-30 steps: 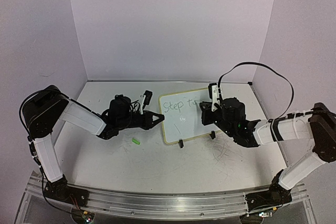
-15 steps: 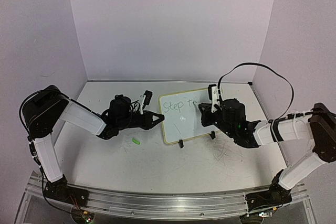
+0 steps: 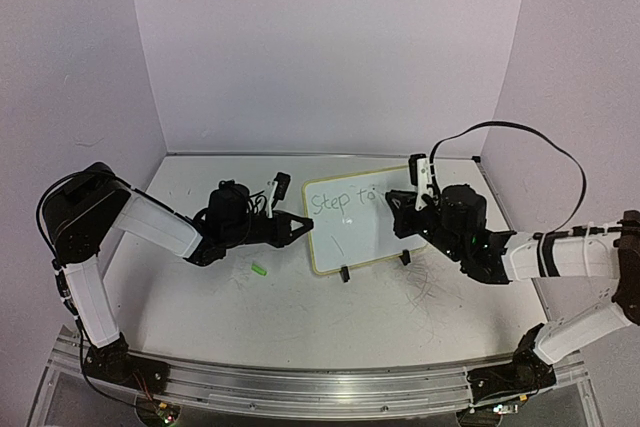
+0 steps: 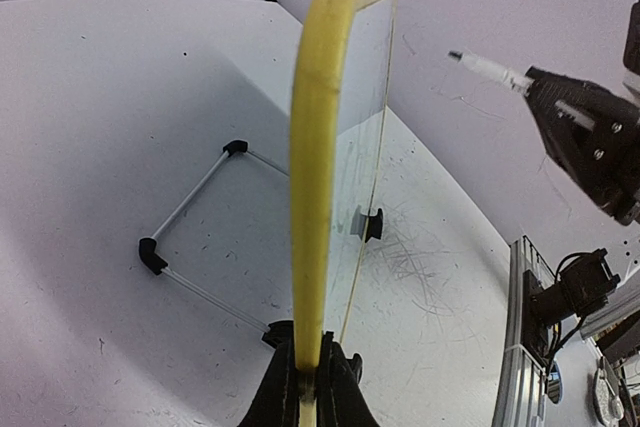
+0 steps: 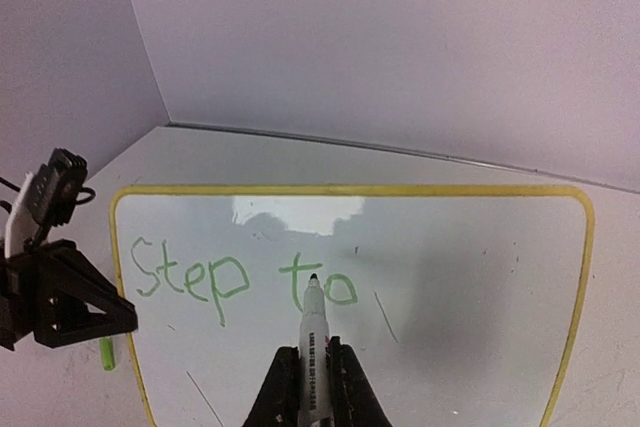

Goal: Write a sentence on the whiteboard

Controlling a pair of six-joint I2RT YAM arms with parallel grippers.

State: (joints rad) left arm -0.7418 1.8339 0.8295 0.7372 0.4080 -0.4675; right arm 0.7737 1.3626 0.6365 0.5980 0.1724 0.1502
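Right wrist view: sentence (image 5: 240, 282) on the whiteboard (image 5: 350, 190) reads only "Step to" in green at upper left; the rest of the face is blank bar stray strokes. Right gripper (image 5: 313, 379) is clamped on a marker (image 5: 313, 332), tip lifted just off the face by the last "o". Left gripper (image 4: 305, 379) pinches the whiteboard's left rim, holding it upright on its wire stand (image 4: 190, 217) between the arms; judged early going, most words left to write.
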